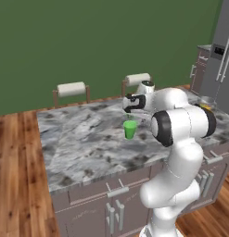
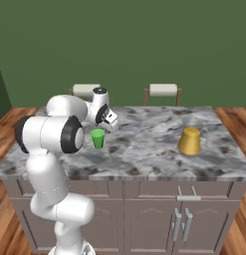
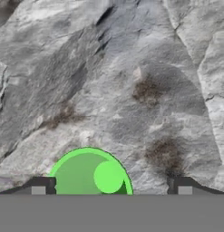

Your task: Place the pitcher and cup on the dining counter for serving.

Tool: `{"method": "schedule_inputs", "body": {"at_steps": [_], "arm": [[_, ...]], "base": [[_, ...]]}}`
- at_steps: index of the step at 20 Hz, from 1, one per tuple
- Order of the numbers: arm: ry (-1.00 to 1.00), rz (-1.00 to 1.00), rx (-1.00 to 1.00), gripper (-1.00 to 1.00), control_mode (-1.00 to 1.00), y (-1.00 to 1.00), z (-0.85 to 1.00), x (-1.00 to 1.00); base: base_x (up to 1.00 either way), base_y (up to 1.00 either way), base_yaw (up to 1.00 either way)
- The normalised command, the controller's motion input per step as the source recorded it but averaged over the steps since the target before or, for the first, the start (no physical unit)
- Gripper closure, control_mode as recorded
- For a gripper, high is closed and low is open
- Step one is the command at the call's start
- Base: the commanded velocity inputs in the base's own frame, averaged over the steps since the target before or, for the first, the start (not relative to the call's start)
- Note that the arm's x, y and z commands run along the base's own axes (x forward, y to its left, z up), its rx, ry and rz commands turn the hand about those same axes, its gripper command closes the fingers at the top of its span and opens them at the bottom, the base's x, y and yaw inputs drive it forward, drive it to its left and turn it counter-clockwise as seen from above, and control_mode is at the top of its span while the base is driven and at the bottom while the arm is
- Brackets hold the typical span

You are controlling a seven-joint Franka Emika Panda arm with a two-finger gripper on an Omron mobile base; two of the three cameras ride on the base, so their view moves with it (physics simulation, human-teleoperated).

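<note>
The small green cup stands upright on the marbled dining counter, near the middle of its top. My gripper hovers just above the cup, open and holding nothing. In the hand view the cup sits low between my two spread fingertips, closer to the left one and touching neither. From the right base view the cup is just below my gripper, and the pitcher, yellow-orange below and clear above, stands on the counter far to the right. My forearm partly hides the pitcher.
Two chairs with white cushions stand behind the island's far edge. A steel fridge and cabinets are at the far right. Wood floor surrounds the island. Cabinet fronts with silver handles face my base.
</note>
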Motion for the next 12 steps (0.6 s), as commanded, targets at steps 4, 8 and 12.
{"method": "schedule_inputs", "body": {"at_steps": [4,8,12], "arm": [[-0.16,0.00,-0.09,-1.00,-1.00,0.21,0.92,-0.62],[-0.25,0.00,-0.11,-1.00,-1.00,0.29,0.94,-0.94],[-0.29,0.00,-0.11,-1.00,-1.00,0.40,0.73,-1.00]], "base": [[0.00,0.00,0.00],[0.00,0.00,0.00],[0.00,0.00,0.00]]}}
